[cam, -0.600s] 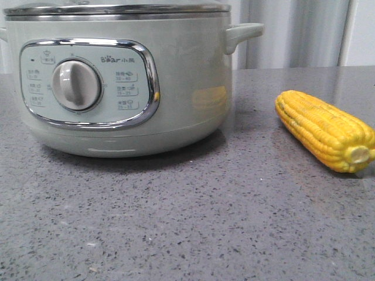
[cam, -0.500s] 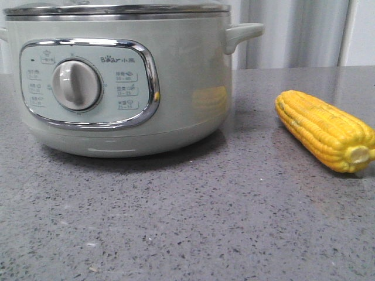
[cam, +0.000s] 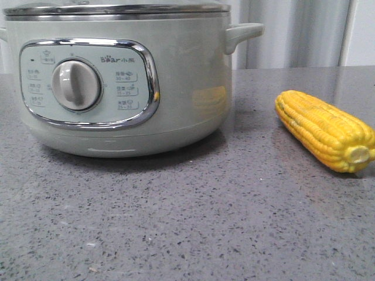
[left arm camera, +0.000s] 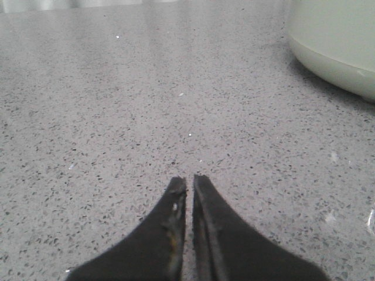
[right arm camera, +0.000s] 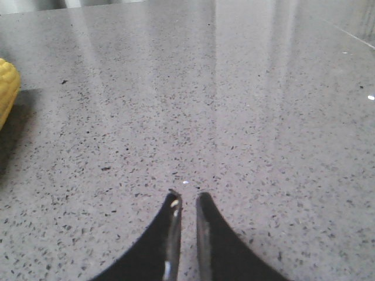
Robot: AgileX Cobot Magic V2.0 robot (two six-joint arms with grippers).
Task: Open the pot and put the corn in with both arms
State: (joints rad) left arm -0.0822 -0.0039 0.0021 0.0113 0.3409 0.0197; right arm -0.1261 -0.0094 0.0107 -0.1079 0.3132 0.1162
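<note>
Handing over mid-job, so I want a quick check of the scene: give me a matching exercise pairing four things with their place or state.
Things:
1. pale sage-green electric pot
2. bright yellow corn cob
3. left gripper
4. beige round dial

Places or states:
A. lying on the grey speckled table
B. fingers nearly touching, holding nothing
C. lid on, steel rim on top
D. set in the chrome-framed panel

Pairs: 1-C, 2-A, 3-B, 4-D

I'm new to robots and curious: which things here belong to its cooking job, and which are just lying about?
Belongs to the job:
- pot, lid on
- corn
- left gripper, right gripper, both shut, empty

Just lying about:
- nothing else visible on the countertop
</note>
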